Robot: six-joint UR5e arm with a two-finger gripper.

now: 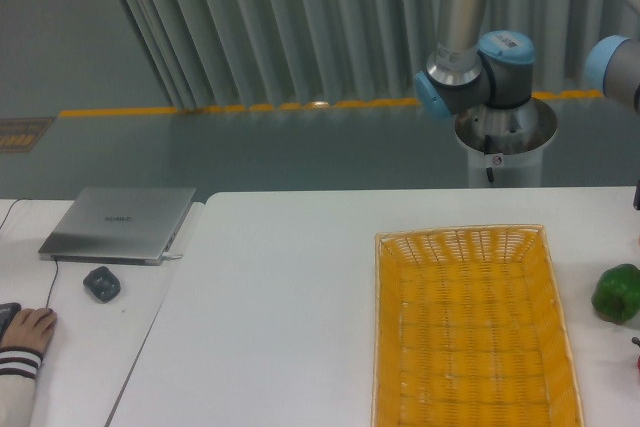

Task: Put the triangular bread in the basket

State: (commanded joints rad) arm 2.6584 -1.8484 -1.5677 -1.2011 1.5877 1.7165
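Observation:
The basket [470, 332] is a large shallow yellow-orange woven rectangle on the right half of the white table, and nothing shows inside it. The triangular bread is out of view. Only the arm's grey and blue base joints [478, 67] show behind the table's far edge, with another blue joint [612, 65] at the right border. The gripper itself is out of the frame to the right. A small dark sliver [637, 197] at the right edge cannot be made out.
A green bell pepper [616, 293] lies right of the basket, with a tiny red bit [636, 342] below it at the frame edge. On a side table at left are a closed grey laptop [120, 224], a dark mouse [101, 283] and a person's hand [28, 329].

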